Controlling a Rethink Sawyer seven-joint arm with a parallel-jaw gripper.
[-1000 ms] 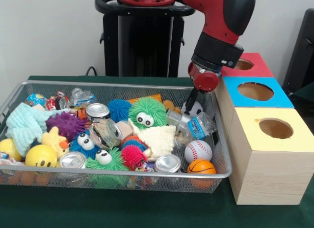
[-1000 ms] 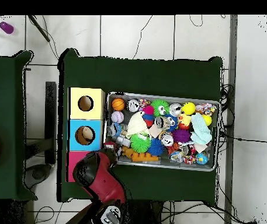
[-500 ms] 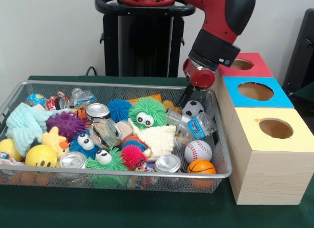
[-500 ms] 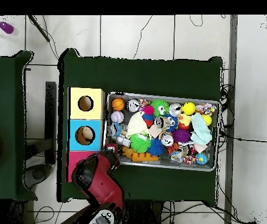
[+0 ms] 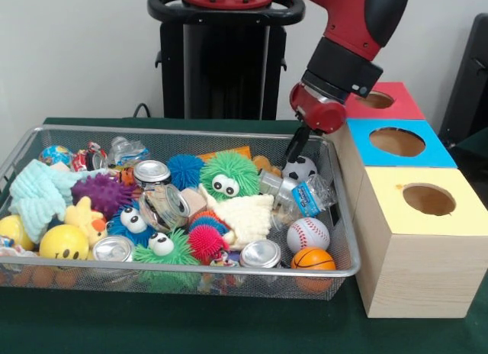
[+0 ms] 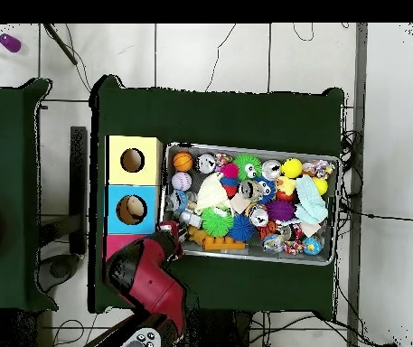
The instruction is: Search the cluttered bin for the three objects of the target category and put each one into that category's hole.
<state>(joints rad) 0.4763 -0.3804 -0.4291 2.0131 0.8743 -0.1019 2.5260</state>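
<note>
The basketball (image 5: pixel 313 259) lies at the front right corner of the bin (image 5: pixel 191 268), close to the rim. Just behind it sits the baseball (image 5: pixel 308 234). A can (image 5: pixel 261 253) lies to their left, and a squashed bottle (image 5: pixel 301 195) lies behind the baseball. Farther back, by the far right corner, is the soccer ball (image 5: pixel 301 168). I think these three balls are the things to find, because the tool is right there.

The tool (image 5: pixel 293 159) hangs by the far side of the soccer ball, very close to it. It is clenched, but I cannot tell if it touches the ball. It does not seem to carry anything.

The bin stands on the green worktop (image 5: pixel 152 323). Right of it are three boxes, each with a hole on top: the yellow box (image 5: pixel 412 255) is nearest, then the blue box (image 5: pixel 360 134), then the red box (image 5: pixel 402 102) at the back.

To do this step well, the tool should come straight down over the middle of the soccer ball. The ball is round and may roll off. The bottle and the bin wall are close, so it should go slowly. Then it should lift high before it goes to a hole.
</note>
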